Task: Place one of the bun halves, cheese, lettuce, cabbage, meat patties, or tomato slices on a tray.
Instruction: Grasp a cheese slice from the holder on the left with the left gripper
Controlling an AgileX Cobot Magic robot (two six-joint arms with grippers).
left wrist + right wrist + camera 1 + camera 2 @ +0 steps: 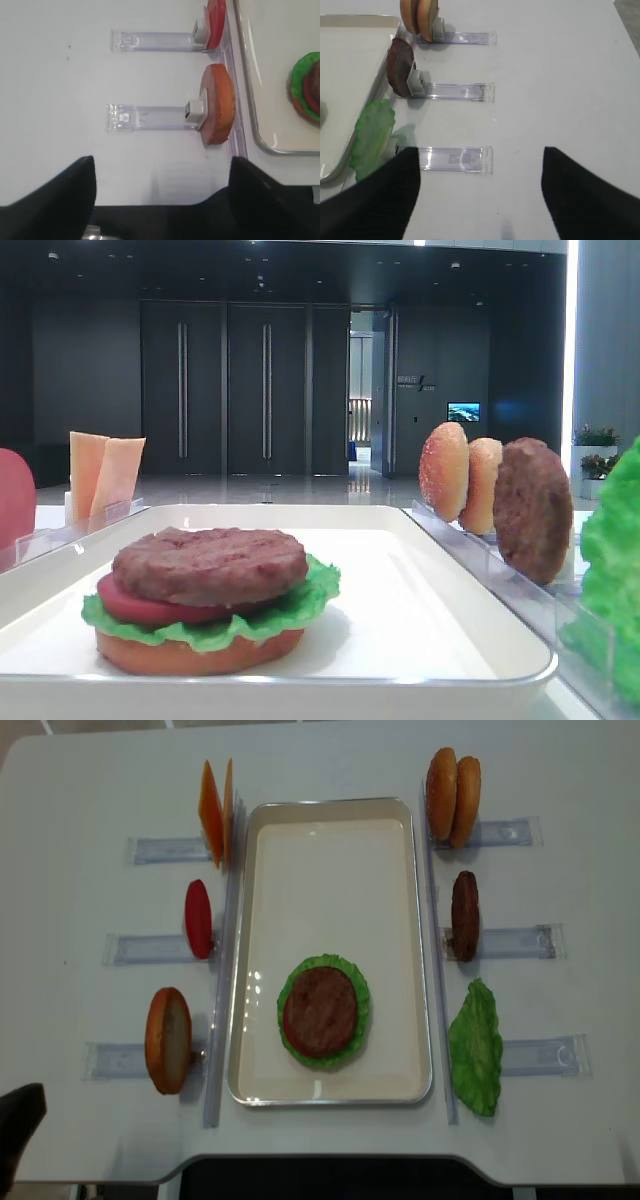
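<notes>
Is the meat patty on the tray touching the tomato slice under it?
Touching. The high exterior view shows the meat patty resting directly on the tomato slice.

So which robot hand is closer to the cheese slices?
Left. The left gripper works on the cheese side of the tray; the right gripper is across it, near the lettuce.

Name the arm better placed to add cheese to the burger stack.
Left, probably. The cheese stands in the racks on the left of the tray, the left arm's side, and the left claw looks open and empty. The right arm would have to cross the tray.
</notes>
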